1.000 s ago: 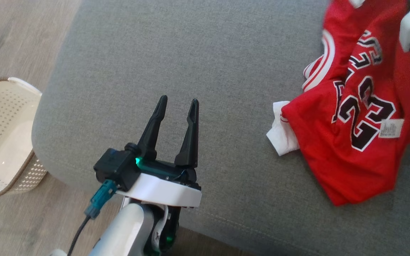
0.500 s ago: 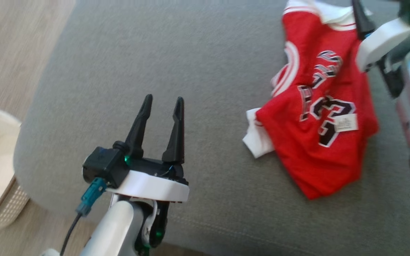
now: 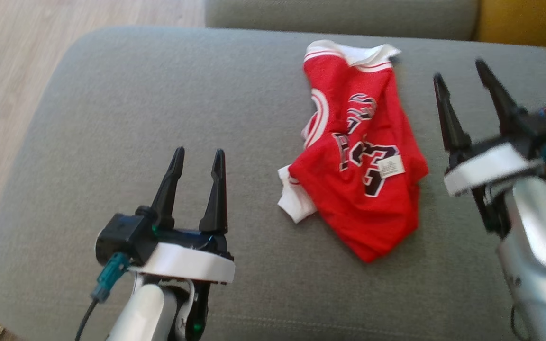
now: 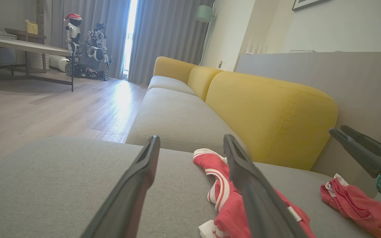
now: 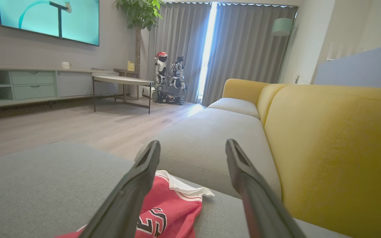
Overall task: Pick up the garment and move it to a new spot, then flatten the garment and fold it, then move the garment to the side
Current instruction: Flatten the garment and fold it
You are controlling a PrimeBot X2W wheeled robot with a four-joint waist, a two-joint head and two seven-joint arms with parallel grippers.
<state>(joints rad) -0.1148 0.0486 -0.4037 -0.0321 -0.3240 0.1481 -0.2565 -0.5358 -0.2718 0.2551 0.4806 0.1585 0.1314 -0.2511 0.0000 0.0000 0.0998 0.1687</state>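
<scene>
**Sofa** [image 3: 159, 104]: grey seat, serving as the work surface. The yellow backrest [image 5: 336, 138] is ahead and to the right of the right end effector [image 5: 193, 141].

**Jersey** [image 3: 363, 189]: red, crumpled on the seat, touching neither end effector. It lies ahead and to the right of the left end effector [image 3: 198, 151], and just left of the right one. The layers are doubled over, and a white hem [image 3: 294, 206] pokes out on the side nearest the left end effector.

**End effectors:** both have fingers spread and empty — nothing is held on either side.

**Second red cloth** [image 4: 356, 205]: close by the right end effector, apart from the jersey.

**Label** [image 3: 390, 166]: small and white, on top of the jersey beside the number.

**Judgement:** flattening is not yet done. The next move probably needs a two-point pick at the jersey's edges.

**Risks from here:**
- A finger closing on a doubled fold rather than a single edge would lift the jersey twisted, and spreading it would lock the creases in.
- The right end effector could snag the second cloth, which is the same colour and close by.
- Uneven pull between the two sides could drag the jersey across the seat instead of opening it.
- Fingers pressed too deep could catch the upholstery instead of the jersey.
- The hem nearest the left end effector is bunched, so a pinch there may slip off the thin trim.
</scene>
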